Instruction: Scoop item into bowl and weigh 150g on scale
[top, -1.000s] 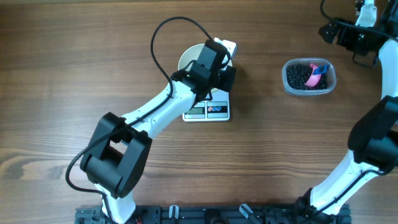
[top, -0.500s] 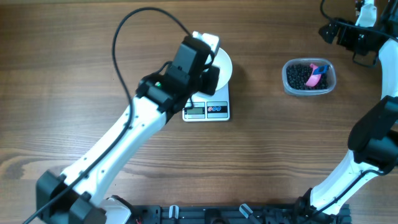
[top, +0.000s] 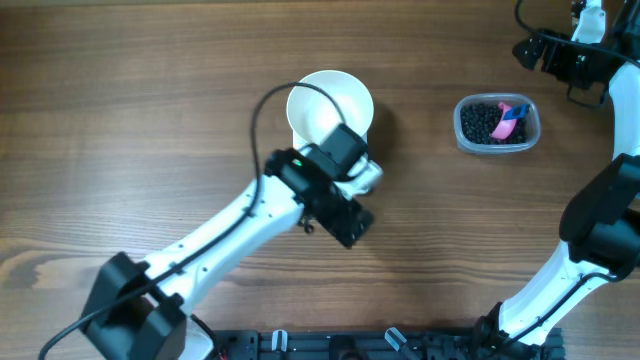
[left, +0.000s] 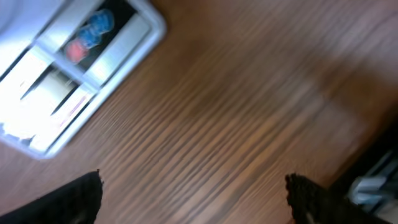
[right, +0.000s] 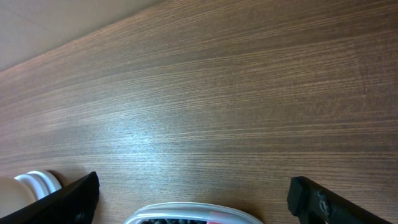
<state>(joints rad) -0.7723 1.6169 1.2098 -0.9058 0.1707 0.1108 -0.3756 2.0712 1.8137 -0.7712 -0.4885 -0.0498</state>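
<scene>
**Left pincer spread above the scale; beans lying in the tub**

The left arm was stretched from the near edge of the desk (top: 150, 100), left of centre, diagonally toward the desk's middle, with its wrist bent over and the tool turned downward. The left gripper (left: 193, 202) was seen wide apart in the blurred wrist view, its two dark fingertips (left: 74, 199) set at opposite sides of the picture with only bare wood between them; nothing was held. Just beyond it the display end of the scale (left: 81, 68) was shown, with the red and blue buttons (left: 87, 37) beside the screen. From overhead the scale was almost wholly covered by the arm.

The white bowl (top: 325, 100) was placed just past the left wrist, toward the far edge at about mid-width, and no beans could be made out in it. The black beans (top: 482, 122) were heaped in the clear tub (top: 460, 125) toward the far right corner, with a pink scoop (top: 510, 120) lying among them.

The right arm was raised along the right edge, folded upward to the far right corner. The right gripper (right: 196, 196) was likewise spread wide and empty, held off the desk and well apart from the bowl.
</scene>
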